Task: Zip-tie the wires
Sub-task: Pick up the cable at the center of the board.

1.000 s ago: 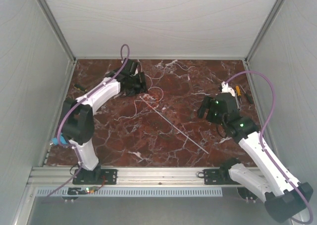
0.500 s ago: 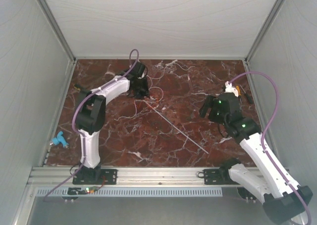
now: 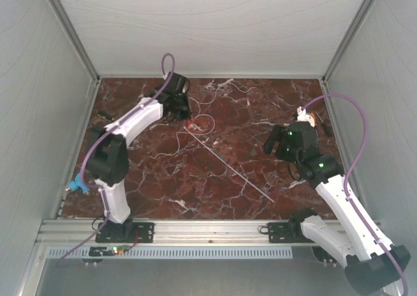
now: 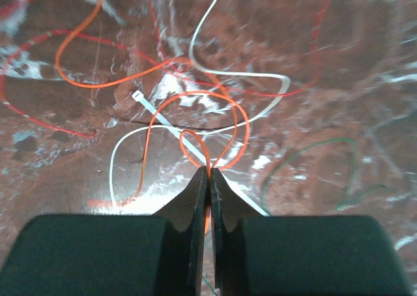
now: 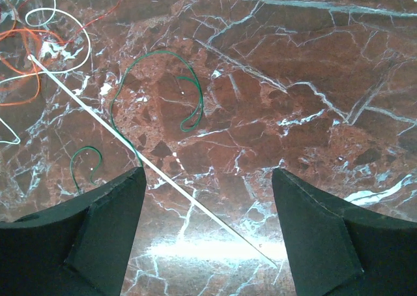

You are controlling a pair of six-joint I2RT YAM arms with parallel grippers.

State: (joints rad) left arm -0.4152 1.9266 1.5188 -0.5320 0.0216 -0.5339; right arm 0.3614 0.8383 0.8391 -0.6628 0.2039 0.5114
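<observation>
The wires (image 3: 204, 122) lie in loose orange, white and red curls at the back left of the marble table (image 3: 156, 178). In the left wrist view my left gripper (image 4: 208, 173) is shut on a small loop of the orange wire (image 4: 195, 94), which runs down between the closed jaws. A white wire (image 4: 260, 76) curls just beyond. The zip tie (image 3: 228, 165) lies flat and straight, its head (image 4: 137, 96) among the curls. My right gripper (image 5: 207, 172) hovers open over the zip tie's tail (image 5: 195, 201), touching nothing.
Thin green wire (image 5: 189, 81) curls on the marble beside the zip tie. A blue object (image 3: 78, 184) sits at the left edge and small tools (image 3: 316, 121) at the right edge. Grey walls enclose the table on three sides.
My left gripper has closed from open onto the orange wire loop, and its arm shifted slightly over the curls. The right arm has barely moved.
</observation>
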